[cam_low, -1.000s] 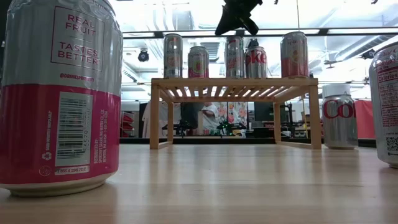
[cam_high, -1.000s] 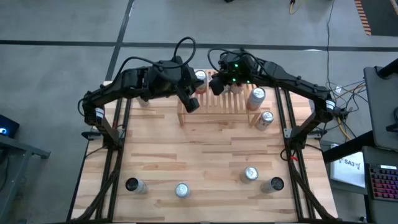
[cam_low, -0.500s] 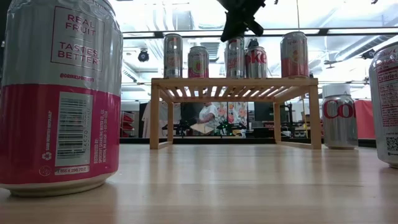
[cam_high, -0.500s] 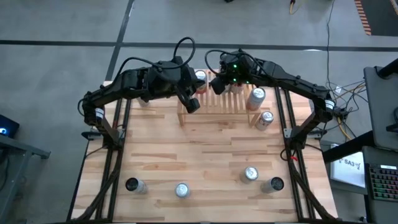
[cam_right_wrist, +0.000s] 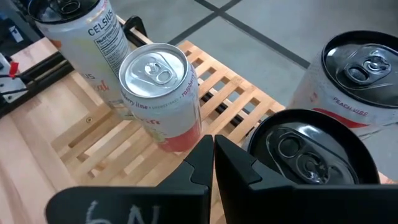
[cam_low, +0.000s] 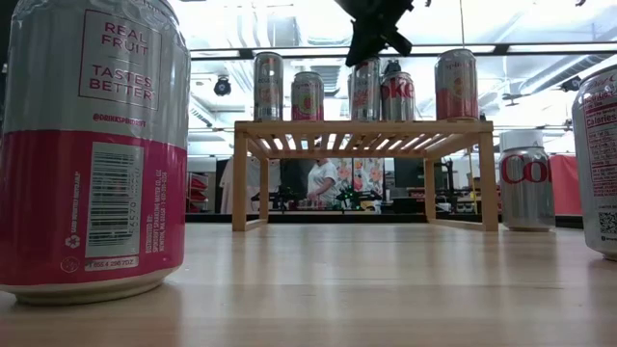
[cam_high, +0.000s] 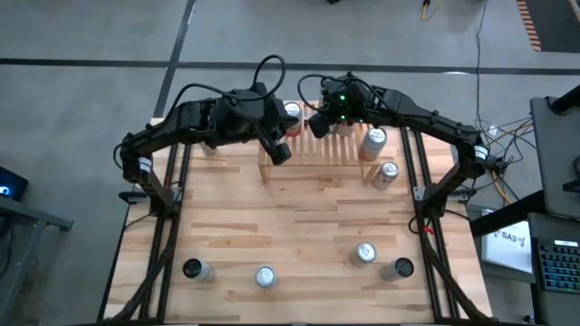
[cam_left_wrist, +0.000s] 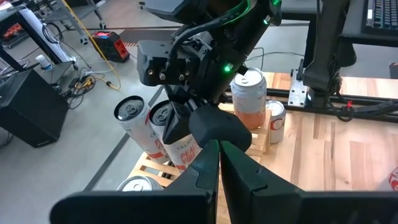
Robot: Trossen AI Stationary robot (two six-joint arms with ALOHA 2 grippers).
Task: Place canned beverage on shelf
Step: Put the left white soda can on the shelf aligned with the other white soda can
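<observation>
Above the shelf [cam_high: 317, 149], at the far edge of the worktop [cam_high: 290, 226], both claws hang clenched and hold nothing. The right claw [cam_high: 314, 120] hovers over the shelf's far middle, just above the tops of the cans standing there; its wrist view shows its two dark fingers [cam_right_wrist: 211, 155] pressed together over a black-topped can [cam_right_wrist: 311, 155], not touching it. The left claw [cam_high: 279, 152] hangs over the shelf's left end, its fingers [cam_left_wrist: 217, 168] closed tip to tip, pointing toward the right arm.

The shelf is a small low rack of light natural wood with a slatted top on short legs [cam_low: 362, 127]. In the low view five cans stand upright along it: a tall slim silver one [cam_low: 268, 87], a shorter pink-and-silver one [cam_low: 308, 96], another tall slim one [cam_low: 364, 89], a red-lettered silver one [cam_low: 396, 96] and a pink-banded one [cam_low: 456, 85].

One silver cola can [cam_high: 387, 173] stands on the worktop just beside the shelf's right end. Four more cans stand well apart from the shelf along the near edge: a dark-topped one [cam_high: 192, 269], a silver one [cam_high: 264, 276], another silver one [cam_high: 364, 254] and a dark-topped one [cam_high: 402, 268].
</observation>
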